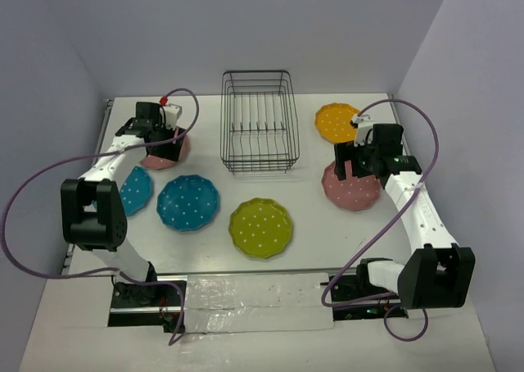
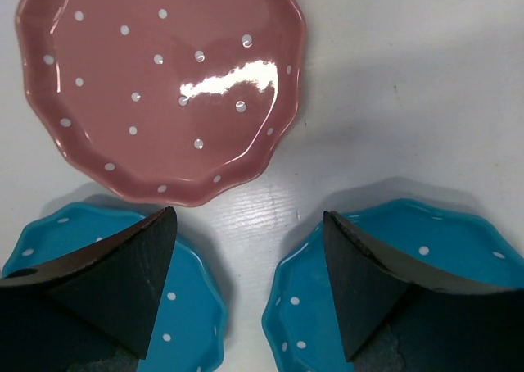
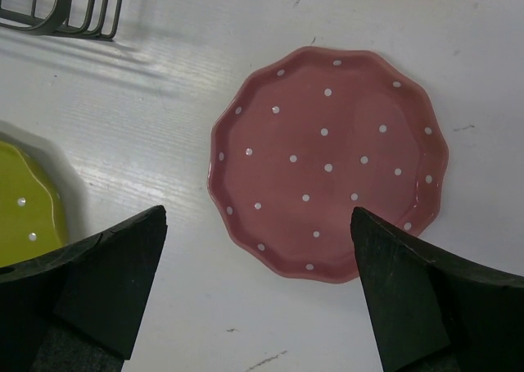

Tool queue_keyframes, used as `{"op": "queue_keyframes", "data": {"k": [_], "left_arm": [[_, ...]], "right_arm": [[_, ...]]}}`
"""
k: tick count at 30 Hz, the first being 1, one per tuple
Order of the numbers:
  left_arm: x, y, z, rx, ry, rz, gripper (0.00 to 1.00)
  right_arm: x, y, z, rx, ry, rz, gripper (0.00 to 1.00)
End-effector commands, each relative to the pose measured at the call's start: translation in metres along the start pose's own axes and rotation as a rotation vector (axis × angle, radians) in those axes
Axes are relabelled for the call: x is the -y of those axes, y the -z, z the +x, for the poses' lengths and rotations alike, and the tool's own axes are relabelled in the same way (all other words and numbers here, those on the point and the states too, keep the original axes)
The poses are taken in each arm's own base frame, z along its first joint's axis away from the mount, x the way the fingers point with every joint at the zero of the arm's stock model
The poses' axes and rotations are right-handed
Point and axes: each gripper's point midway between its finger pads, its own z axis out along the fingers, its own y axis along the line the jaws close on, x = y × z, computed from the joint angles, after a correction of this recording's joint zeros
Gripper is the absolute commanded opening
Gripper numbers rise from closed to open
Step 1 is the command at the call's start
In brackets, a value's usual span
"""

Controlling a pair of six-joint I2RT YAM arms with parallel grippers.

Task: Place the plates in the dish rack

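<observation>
Six plates lie flat on the bench (image 1: 327,245), none in the dish rack (image 1: 258,122) yet; it stands at upper centre of the top view. Both grippers are spread with nothing between the fingers. My left gripper (image 2: 247,224) hangs over the left pink plate (image 2: 160,85), and my right gripper (image 3: 259,224) over the lower-left rim of the right pink plate (image 3: 327,163). Step in hand, I'd say: first pick. The plates are flat and glazed, so go for the rim, one finger outside the scalloped edge and one on the inner face. Close firmly, the glaze looks slippery, and turn the plate upright before the prongs. One arm at the rack at a time. Only the top view gives the whole rack and the orange-yellow plate (image 1: 337,122) at upper right. Left wrist gives the close gaps: teal plate (image 2: 192,306) lower left, second teal plate (image 2: 458,241) lower right, both apart from the pink one. Right wrist catches a rack corner upper left and the yellow-green plate (image 3: 24,208) at the left edge.
</observation>
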Motion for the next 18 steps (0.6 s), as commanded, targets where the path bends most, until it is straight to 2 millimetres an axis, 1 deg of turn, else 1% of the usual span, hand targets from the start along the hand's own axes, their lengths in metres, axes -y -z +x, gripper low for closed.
{"op": "queue_keyframes", "data": {"k": [1, 2, 5, 6, 9, 10, 15, 16, 18], "left_arm": [[-0.004, -0.003, -0.013, 0.002, -0.049, -0.010, 0.80], [-0.003, -0.009, -0.013, -0.007, -0.052, 0.000, 0.77], [0.000, -0.020, -0.011, -0.030, -0.063, 0.012, 0.73], [0.006, -0.024, -0.010, -0.036, -0.073, 0.035, 0.72], [0.013, -0.035, -0.008, -0.053, -0.099, 0.049, 0.70], [0.015, -0.041, -0.004, -0.068, -0.109, 0.055, 0.68], [0.018, -0.059, -0.002, -0.095, -0.125, 0.075, 0.61], [0.021, -0.066, 0.001, -0.100, -0.138, 0.094, 0.60], [0.023, -0.071, -0.005, -0.092, -0.145, 0.108, 0.56]], "right_arm": [[-0.001, -0.004, -0.001, -0.003, 0.001, -0.007, 1.00], [-0.001, -0.005, -0.001, -0.006, 0.000, -0.009, 1.00], [0.000, -0.005, -0.001, -0.010, 0.002, -0.005, 1.00], [0.000, -0.007, 0.000, -0.014, 0.003, -0.005, 1.00], [0.000, -0.009, 0.001, -0.021, 0.003, -0.008, 1.00], [0.000, -0.009, 0.001, -0.023, 0.003, -0.008, 1.00], [0.000, -0.012, 0.002, -0.032, 0.001, -0.010, 1.00], [0.000, -0.013, 0.004, -0.035, 0.001, -0.010, 1.00], [0.000, -0.014, 0.003, -0.036, 0.001, -0.012, 1.00]]}}
